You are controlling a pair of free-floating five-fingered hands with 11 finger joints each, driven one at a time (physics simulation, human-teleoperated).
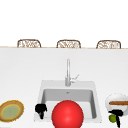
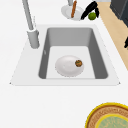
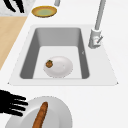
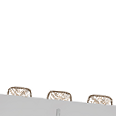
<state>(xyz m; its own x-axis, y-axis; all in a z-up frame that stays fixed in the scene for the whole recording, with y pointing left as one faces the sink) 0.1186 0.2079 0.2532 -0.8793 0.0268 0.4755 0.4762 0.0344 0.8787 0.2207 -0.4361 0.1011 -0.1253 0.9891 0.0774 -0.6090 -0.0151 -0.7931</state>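
My right hand (image 1: 116, 112) hovers at the near edge of a white plate (image 1: 109, 104) on the counter right of the sink. Its fingers are spread open near a small green fruit (image 1: 112, 118). In the left side view that hand (image 2: 88, 10) is next to the fruit (image 2: 92, 16) beside the plate (image 2: 67, 11). In the right side view the hand (image 3: 10, 103) shows at the plate's (image 3: 56, 110) left rim. An orange-brown stick of food (image 1: 118, 102) lies on this plate. My left hand (image 1: 40, 108) hangs idle, fingers relaxed, over the sink's front left corner.
In the sink basin (image 2: 93, 47) lies a white plate (image 2: 66, 67) with a small brown-orange item (image 2: 78, 63) on its edge. A yellow-rimmed plate (image 1: 11, 110) sits on the left counter. A large red sphere (image 1: 67, 115) shows before the sink. The faucet (image 1: 67, 72) rises behind.
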